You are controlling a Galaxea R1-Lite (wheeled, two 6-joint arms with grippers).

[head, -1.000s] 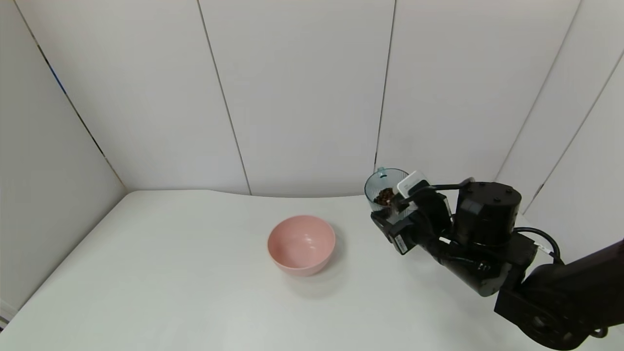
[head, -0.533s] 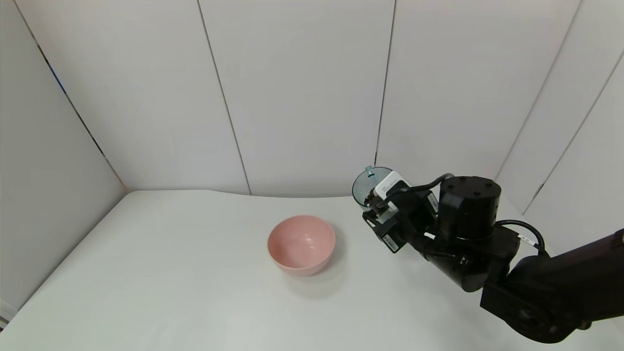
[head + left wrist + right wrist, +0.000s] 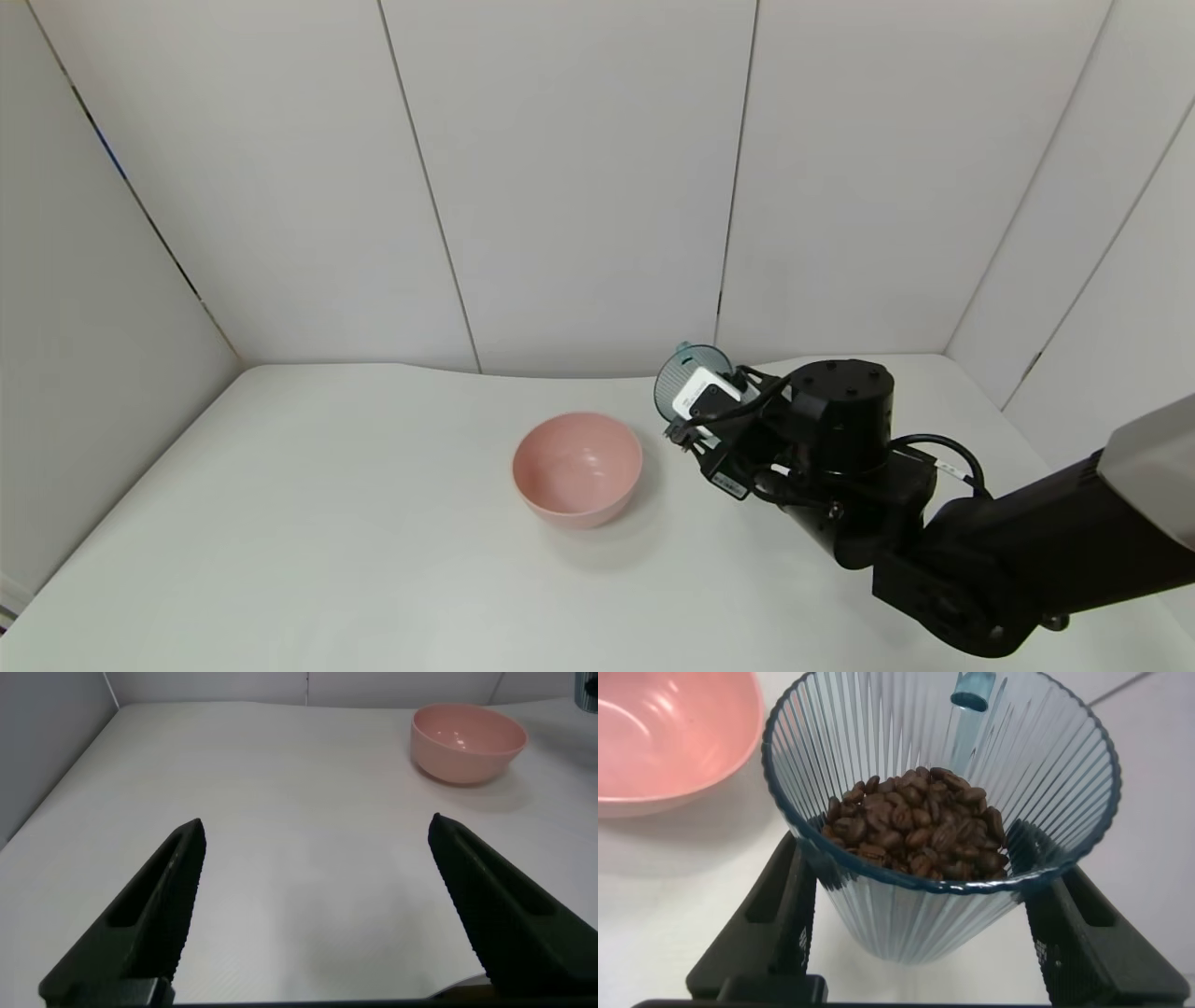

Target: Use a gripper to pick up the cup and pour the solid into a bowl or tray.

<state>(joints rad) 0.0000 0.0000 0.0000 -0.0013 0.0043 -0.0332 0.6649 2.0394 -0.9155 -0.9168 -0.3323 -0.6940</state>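
On the white bench [image 3: 308,523], walled on three sides, I see my right hand [image 3: 915,917] grasping the cup [image 3: 941,812] of beans [image 3: 920,833] beside the bowl [image 3: 577,468]; left hand [image 3: 318,905] released over bare bench.

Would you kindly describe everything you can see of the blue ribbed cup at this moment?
The cup is a translucent blue-grey tumbler with fine vertical ribs, flaring toward a wide round rim that carries a small blue tab. It looks like plastic. It holds a heap of dark brown beans, well below the rim. The right gripper clamps it between both black fingers, roughly upright or slightly tilted. It sits to the right of the pink bowl, close to it and not above it; its base is hidden in the head view.
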